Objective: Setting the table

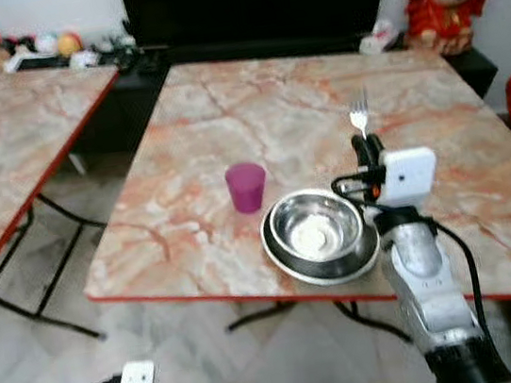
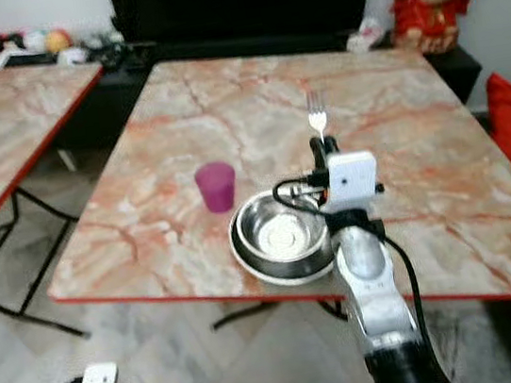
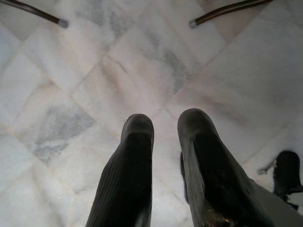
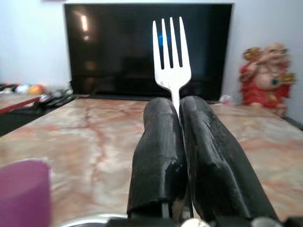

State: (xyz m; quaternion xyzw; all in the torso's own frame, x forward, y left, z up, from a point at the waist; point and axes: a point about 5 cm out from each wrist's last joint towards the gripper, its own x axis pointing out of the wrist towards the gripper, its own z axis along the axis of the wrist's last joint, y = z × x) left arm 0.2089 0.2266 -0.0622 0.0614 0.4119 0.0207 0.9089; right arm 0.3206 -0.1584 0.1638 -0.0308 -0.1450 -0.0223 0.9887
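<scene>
Fingers of the right gripper [image 1: 367, 147] pinch a fork [image 1: 359, 118] nearly level, just right of the steel bowl [image 1: 317, 226] and purple cup [image 1: 246, 187] on the marble table [image 1: 225, 110]. Right wrist view: the thin handle, clamped between pads, could pivot or slip when lowered. Left wrist view: the left gripper [image 3: 163, 125] hangs idle over floor tiles, its fingers slightly parted.

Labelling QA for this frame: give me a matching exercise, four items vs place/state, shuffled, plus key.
Items:
1. fork
2. purple cup
3. steel bowl
4. left gripper

States:
A. nested on a plate near the table's front edge
B. hanging low over the tiled floor
C. clamped in the right gripper, tines pointing away
D. standing upright on the table, left of the bowl

Pairs: 1-C, 2-D, 3-A, 4-B
</scene>
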